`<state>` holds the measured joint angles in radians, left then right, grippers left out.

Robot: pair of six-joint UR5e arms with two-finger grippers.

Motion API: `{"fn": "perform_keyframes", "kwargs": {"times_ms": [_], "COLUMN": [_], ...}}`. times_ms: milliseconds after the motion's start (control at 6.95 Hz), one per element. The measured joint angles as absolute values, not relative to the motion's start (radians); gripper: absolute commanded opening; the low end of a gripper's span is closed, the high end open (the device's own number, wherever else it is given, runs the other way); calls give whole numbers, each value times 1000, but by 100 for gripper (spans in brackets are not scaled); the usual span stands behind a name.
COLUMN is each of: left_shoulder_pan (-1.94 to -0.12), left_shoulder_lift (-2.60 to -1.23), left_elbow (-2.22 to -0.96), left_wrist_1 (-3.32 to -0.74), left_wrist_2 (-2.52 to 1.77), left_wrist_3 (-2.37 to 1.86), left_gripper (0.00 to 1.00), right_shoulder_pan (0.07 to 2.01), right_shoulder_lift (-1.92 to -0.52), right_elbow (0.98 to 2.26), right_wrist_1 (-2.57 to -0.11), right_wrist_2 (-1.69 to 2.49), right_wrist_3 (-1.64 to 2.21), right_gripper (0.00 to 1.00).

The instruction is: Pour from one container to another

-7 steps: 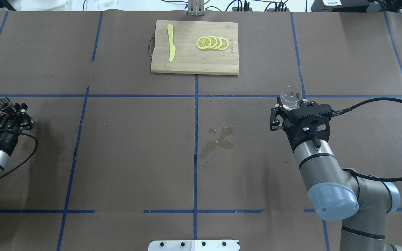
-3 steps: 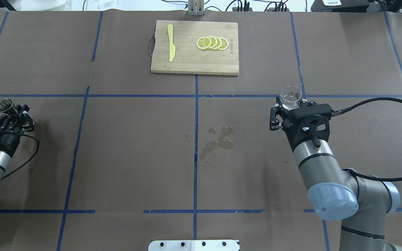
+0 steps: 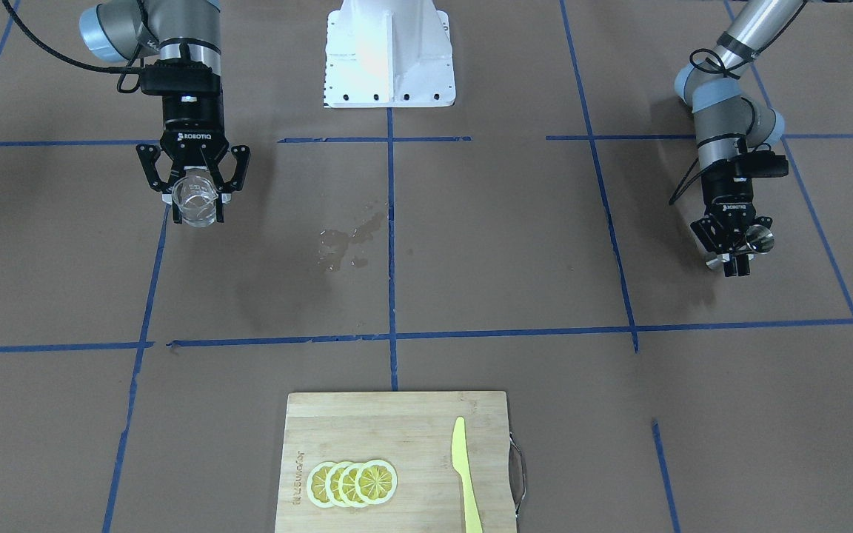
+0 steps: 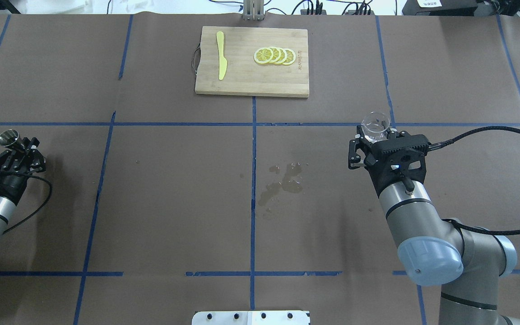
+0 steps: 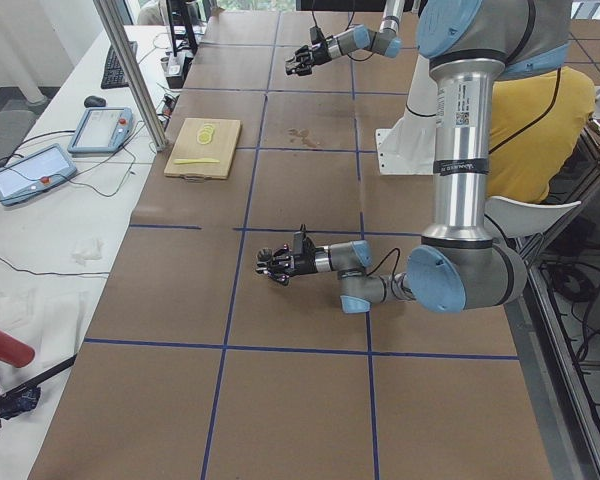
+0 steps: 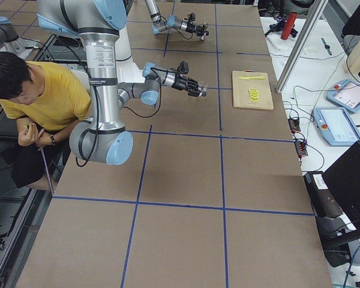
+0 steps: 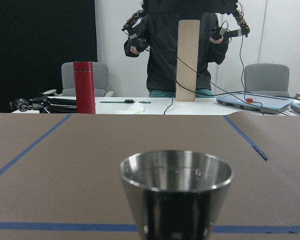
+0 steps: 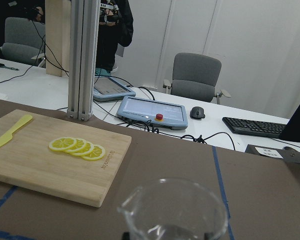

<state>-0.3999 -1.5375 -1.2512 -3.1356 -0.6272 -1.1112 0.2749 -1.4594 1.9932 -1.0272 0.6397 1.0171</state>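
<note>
Within the last second the left hand (image 4: 20, 145), clenched on the jigger (image 4: 8, 138), was shifted slightly well in from the worktop (image 4: 174, 189) edge, the right hand (image 4: 376, 135) grasping the glass cup (image 4: 375, 123) well apart; pouring judged not begun.

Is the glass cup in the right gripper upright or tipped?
Upright. In the right wrist view the glass cup shows a level rim with its mouth facing up, held by the right gripper.
</note>
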Motion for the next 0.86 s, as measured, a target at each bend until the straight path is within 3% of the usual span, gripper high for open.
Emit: {"fn": "perform_keyframes", "kwargs": {"times_ms": [144,288,432,863], "left_shoulder_pan": [-399,-398,-398,-396], "left_shoulder_lift": [-1537,-1537,-1537,-1538], "left_elbow": [-1251,-1251,-1252,-1253], "left_wrist_1": [-3135,-3134,-3134,-3136], "left_wrist_2": [-627,-628,-629,-635], "left_wrist_3": [-1110,-1109,-1108,-1108], "left_gripper": [37,74,100,100], "right_shoulder_pan": [275,275,275,275], "right_shoulder_lift": [-1459,-1458,-1458,-1457], "right_elbow": [1993,1994,1994,1996], "right_wrist_1": [-1027,-1027,-1027,-1027], "right_wrist_2": [640,640,640,640], "right_wrist_3": [1017,1017,1017,1017], "right_gripper": [0,0,0,0]}}
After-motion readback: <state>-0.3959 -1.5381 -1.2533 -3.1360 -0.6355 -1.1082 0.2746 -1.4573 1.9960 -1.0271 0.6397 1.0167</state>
